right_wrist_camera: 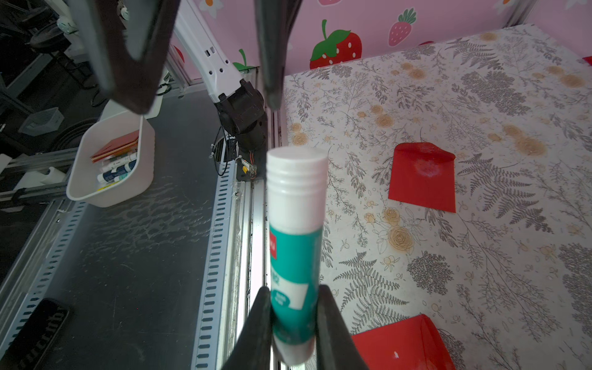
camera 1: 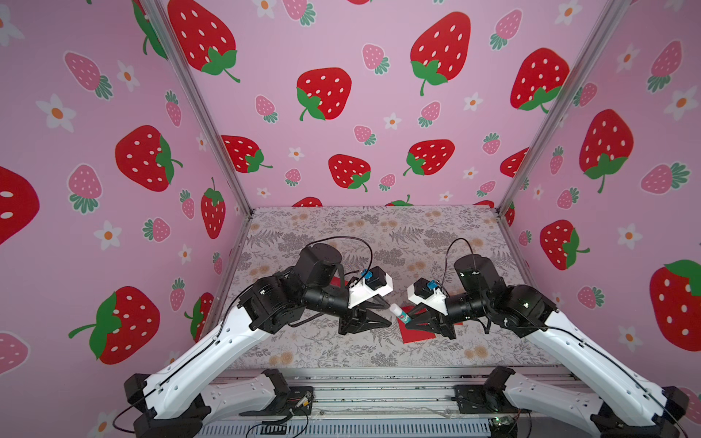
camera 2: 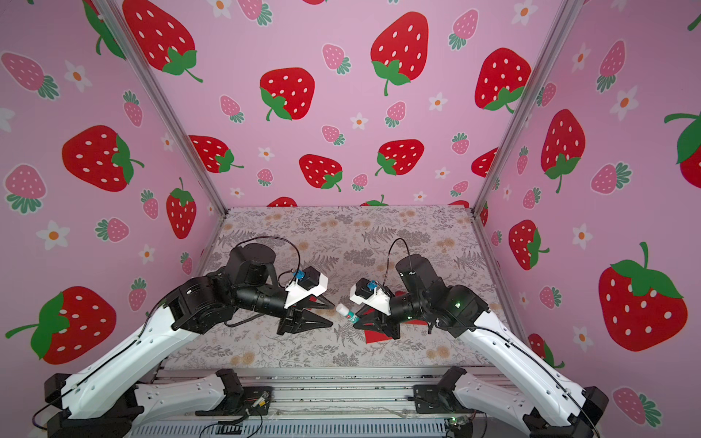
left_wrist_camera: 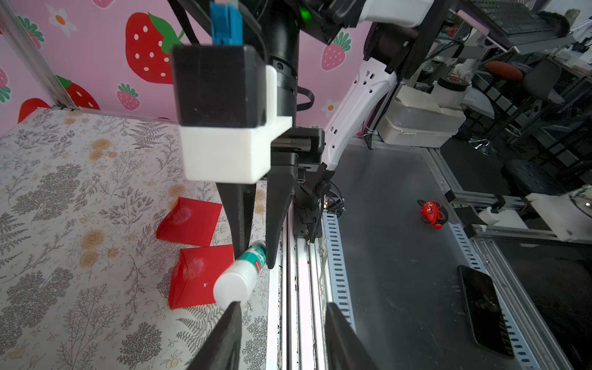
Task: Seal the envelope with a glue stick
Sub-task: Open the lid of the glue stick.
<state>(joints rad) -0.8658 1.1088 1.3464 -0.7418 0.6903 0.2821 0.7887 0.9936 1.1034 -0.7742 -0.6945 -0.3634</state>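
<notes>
While the left gripper is held with jaws spread and empty, the glue stick is seen just beside its tips. White ribbed cap on, teal-green label band, white base. It is pinched at the label end by the right gripper, near a red envelope.

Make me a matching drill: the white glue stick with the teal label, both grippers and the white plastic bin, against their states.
1. white glue stick with teal label
2. left gripper
3. right gripper
4. white plastic bin

A. open, empty
B. holds red envelopes and tubes
C. capped, gripped at its teal end
D. shut on the stick

Pairs: 1-C, 2-A, 3-D, 4-B
</notes>
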